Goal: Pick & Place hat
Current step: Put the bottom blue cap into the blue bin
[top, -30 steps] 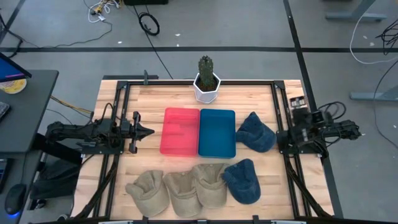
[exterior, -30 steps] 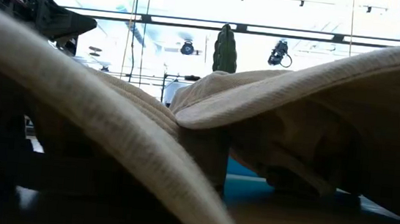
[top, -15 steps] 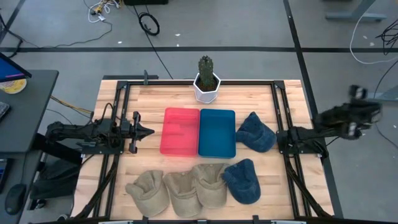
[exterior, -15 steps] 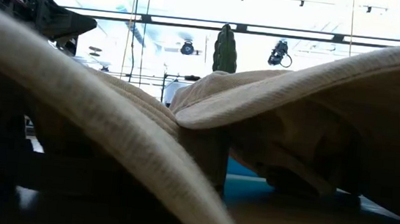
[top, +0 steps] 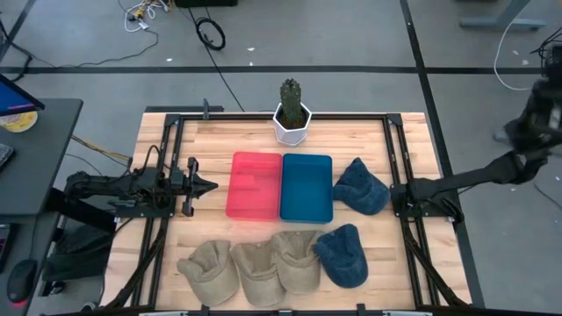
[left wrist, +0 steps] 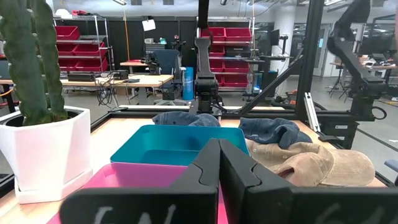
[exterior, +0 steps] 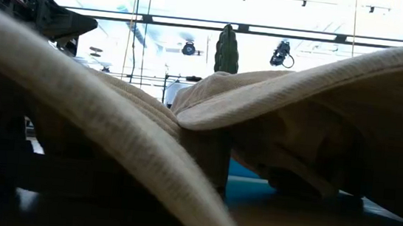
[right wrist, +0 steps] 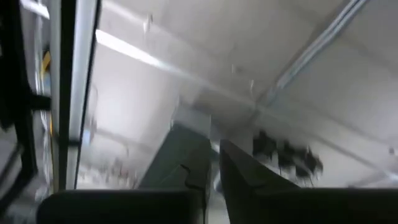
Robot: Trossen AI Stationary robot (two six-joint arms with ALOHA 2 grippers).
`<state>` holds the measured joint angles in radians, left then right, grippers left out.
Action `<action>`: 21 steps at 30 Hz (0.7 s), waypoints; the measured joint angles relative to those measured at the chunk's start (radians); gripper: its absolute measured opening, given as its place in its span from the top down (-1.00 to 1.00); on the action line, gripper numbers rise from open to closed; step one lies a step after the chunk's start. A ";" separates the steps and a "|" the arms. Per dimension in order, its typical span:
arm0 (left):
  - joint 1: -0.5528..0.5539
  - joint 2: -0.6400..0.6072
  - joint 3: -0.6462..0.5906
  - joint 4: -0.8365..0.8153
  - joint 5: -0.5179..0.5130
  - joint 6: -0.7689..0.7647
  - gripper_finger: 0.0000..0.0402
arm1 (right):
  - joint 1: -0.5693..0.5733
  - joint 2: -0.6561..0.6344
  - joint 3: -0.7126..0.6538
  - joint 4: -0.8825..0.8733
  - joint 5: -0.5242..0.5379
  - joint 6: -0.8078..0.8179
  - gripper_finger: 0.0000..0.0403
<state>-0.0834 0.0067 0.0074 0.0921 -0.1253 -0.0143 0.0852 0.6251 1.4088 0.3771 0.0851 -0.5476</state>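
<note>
- Nearest me, along the table's front edge around 6 o'clock, three tan hats (top: pixel 255 268) are lying side by side, with a blue hat (top: pixel 342 254) touching the right end of the row. In the low view their brims are filling most of the lower part of the picture.
- I am judging these as light, floppy cloth that will fold under a pinch; I would be taking a crown fold or the brim edge, not the flat top.
- At centre, the red tray (top: pixel 255 184) and blue tray (top: pixel 306 187) are sitting side by side, touching.
- At 3 o'clock, a second blue hat (top: pixel 362 186) is lying just beside the blue tray.
- At 9 o'clock, the left gripper (top: pixel 204 185) is waiting near the red tray, fingers pressed together on nothing.
- The right gripper (top: pixel 544 110) is hanging well off the table past 2 o'clock; its wrist view is showing its tips together, holding nothing.
- At 12 o'clock, the potted cactus (top: pixel 291 110) is standing on the far edge.
</note>
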 joint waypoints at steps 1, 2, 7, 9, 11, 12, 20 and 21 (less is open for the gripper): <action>0.000 0.000 0.000 0.000 0.000 0.000 0.99 | 0.000 0.044 0.083 -0.109 0.035 -0.010 0.82; 0.000 0.000 0.000 0.000 0.000 0.000 0.99 | 0.000 0.089 0.168 -0.213 0.075 -0.011 0.82; 0.000 0.000 0.000 0.000 0.000 0.000 0.99 | 0.000 0.263 0.499 -0.604 0.165 0.085 0.82; 0.000 0.000 0.000 0.000 0.000 0.000 0.99 | 0.000 0.315 0.592 -0.721 0.162 0.120 0.82; 0.000 0.000 0.000 0.000 0.000 0.000 0.99 | 0.000 0.364 0.674 -0.837 0.160 0.162 0.82; 0.000 0.000 0.000 0.000 0.000 0.000 0.99 | 0.000 0.386 0.709 -0.890 0.160 0.183 0.82; 0.000 0.000 0.000 0.000 0.000 0.000 0.99 | 0.000 0.540 0.904 -1.319 0.166 0.310 0.82; 0.000 0.000 0.000 0.000 0.000 0.000 0.99 | 0.000 0.555 0.914 -1.368 0.166 0.325 0.82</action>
<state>-0.0834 0.0067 0.0074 0.0921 -0.1257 -0.0143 0.0849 1.1797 2.3230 -0.9907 0.2513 -0.2228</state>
